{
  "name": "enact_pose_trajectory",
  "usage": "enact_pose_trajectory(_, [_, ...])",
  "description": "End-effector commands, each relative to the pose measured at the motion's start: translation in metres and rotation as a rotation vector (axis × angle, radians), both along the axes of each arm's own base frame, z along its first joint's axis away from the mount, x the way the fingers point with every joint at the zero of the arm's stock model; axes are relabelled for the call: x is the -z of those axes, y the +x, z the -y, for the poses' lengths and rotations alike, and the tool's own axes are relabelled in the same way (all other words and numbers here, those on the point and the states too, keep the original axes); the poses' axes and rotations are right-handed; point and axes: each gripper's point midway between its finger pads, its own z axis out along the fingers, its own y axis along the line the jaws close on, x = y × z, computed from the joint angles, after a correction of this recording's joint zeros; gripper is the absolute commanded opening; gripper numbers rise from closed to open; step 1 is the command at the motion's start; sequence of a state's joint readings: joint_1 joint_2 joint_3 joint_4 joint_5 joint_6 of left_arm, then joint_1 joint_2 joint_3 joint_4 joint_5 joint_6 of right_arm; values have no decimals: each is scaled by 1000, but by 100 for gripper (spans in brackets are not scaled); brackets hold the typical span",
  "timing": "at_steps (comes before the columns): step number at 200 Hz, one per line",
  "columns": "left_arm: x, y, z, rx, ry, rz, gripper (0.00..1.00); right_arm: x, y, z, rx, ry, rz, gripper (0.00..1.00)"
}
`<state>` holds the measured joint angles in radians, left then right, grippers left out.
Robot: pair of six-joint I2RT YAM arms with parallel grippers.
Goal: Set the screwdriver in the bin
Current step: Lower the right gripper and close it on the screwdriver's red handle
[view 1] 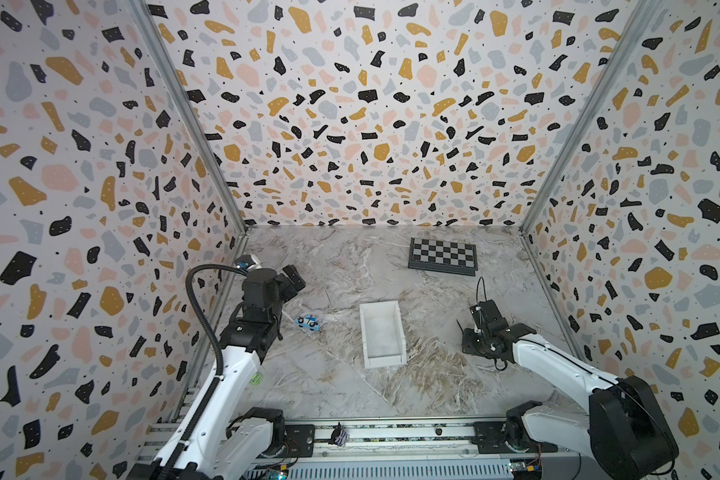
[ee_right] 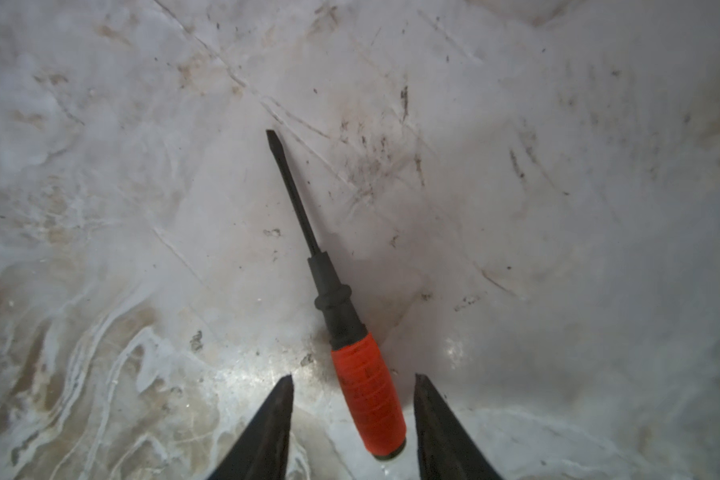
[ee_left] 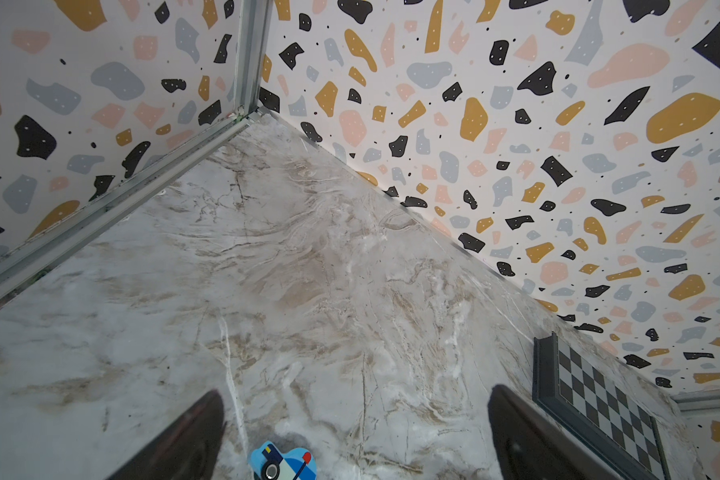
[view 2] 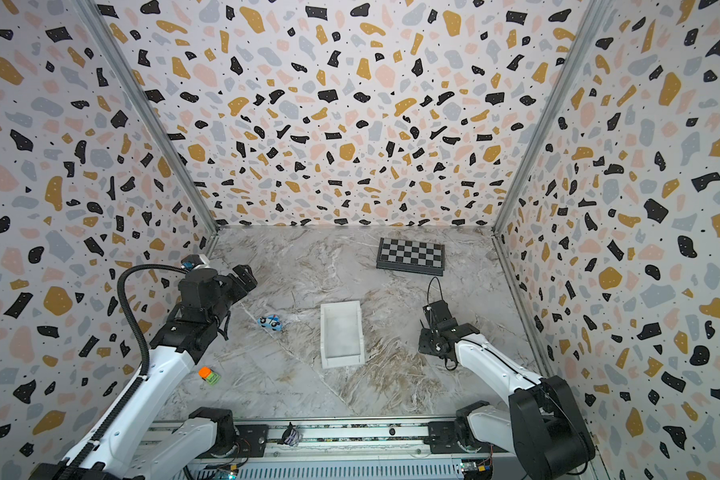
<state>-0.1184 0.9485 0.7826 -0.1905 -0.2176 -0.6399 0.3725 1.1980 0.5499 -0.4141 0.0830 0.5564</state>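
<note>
The screwdriver [ee_right: 366, 395], with a thin black shaft and a red-orange handle, lies flat on the marble table. My right gripper [ee_right: 353, 376] is open and low over it. Its two dark fingers stand on either side of the handle with a gap on each side. In both top views this gripper [view 1: 474, 332] points down at the table right of the bin [view 1: 366, 332], and only the black shaft tip [view 1: 459, 325] shows. The bin is a white, open, low-walled tray in the middle of the table. My left gripper [ee_left: 356, 390] is open and holds nothing, far left of the bin.
A small blue toy car [view 1: 307, 323] lies between the left arm and the bin, and it also shows under the left gripper [ee_left: 281, 461]. A checkered board [view 1: 442, 255] lies at the back right. An orange-and-green block [view 2: 208, 375] sits by the left arm. Patterned walls enclose three sides.
</note>
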Motion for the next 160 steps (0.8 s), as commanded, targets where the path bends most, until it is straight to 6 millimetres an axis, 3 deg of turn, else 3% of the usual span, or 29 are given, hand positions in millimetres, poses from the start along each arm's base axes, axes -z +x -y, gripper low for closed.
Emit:
enact_pose_trajectory(1, [-15, 2, -1, 3, 10, 39, 100, 7, -2, 2, -5, -18, -11, 43])
enact_pose_trajectory(63, [-11, 0, -3, -4, 20, 31, 100, 12, -2, 4, -1, -33, -17, 31])
enact_pose_trajectory(160, [-12, 0, -3, -8, 1, 40, 100, 16, -5, 2, -16, -37, -17, 22])
